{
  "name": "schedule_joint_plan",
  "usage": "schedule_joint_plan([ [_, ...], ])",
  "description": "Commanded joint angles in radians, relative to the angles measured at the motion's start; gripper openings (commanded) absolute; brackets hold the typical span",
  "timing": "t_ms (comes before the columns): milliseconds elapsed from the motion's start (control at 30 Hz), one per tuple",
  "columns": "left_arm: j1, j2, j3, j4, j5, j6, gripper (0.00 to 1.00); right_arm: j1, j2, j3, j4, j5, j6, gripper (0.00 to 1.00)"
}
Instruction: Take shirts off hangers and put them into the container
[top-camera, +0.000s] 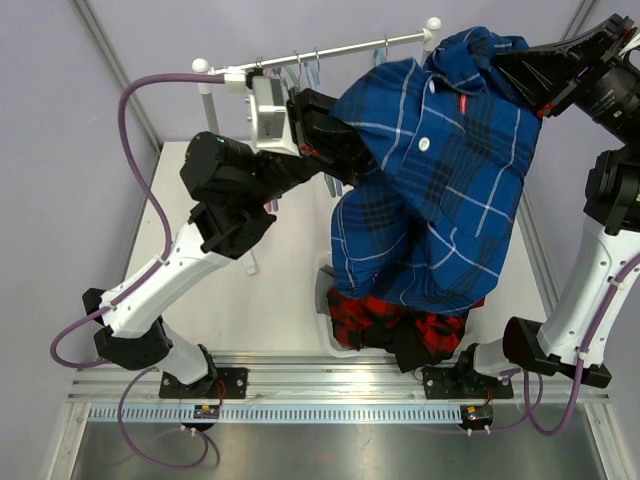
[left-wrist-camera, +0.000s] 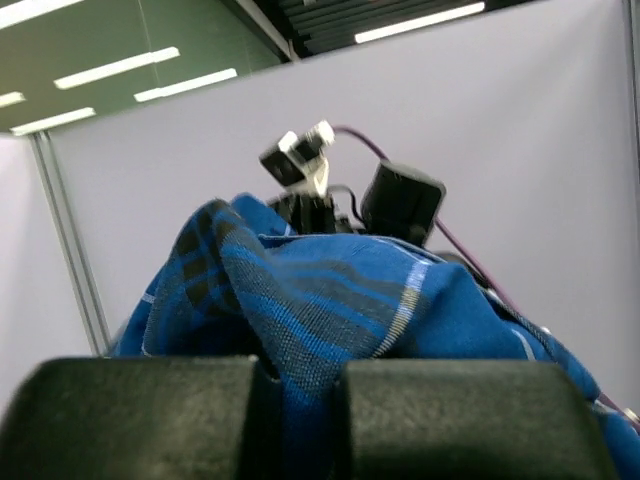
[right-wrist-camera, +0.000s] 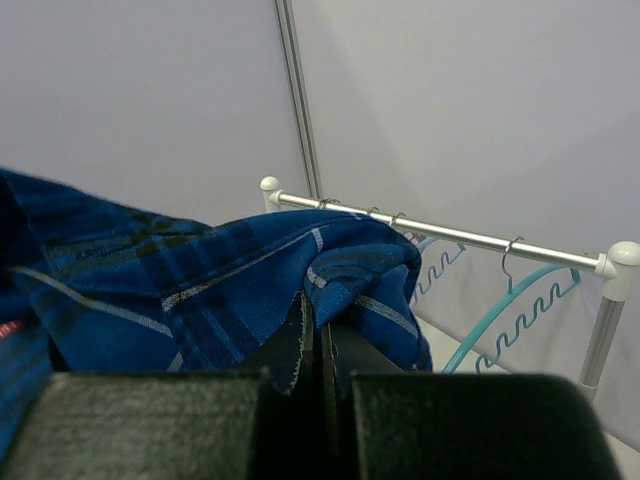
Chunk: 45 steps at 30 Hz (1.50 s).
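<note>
The blue plaid shirt (top-camera: 440, 170) hangs in the air between both arms, with its hem over the container (top-camera: 323, 292) at the table's (top-camera: 270, 290) near edge. The left gripper (left-wrist-camera: 300, 400) is clamped on its left side. The right gripper (right-wrist-camera: 325, 390) pinches its upper right part, just beside the rail (top-camera: 330, 52) along the far edge. Bare tabletop shows to the left of the container.
</note>
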Motion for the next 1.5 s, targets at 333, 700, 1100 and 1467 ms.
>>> schedule_joint_plan([
  [333, -0.001, -0.28, -0.718, 0.18, -0.121, -0.048, 0.0, -0.003, 0.092, 0.131, 0.401, -0.068, 0.42, 0.0],
  [700, 0.001, -0.248, -0.771, 0.229, -0.106, -0.066, 0.0, 0.004, 0.074, 0.122, 0.647, -0.051, 0.694, 0.0],
  [1100, 0.001, -0.303, -1.028, 0.269, -0.251, -0.088, 0.03, 0.053, -0.162, -0.54, 0.697, -0.234, 0.684, 0.0],
  [1467, 0.024, -0.411, -1.124, 0.051, -0.329, -0.109, 0.86, 0.21, -0.276, -0.9, -0.084, -0.145, -0.173, 0.0],
])
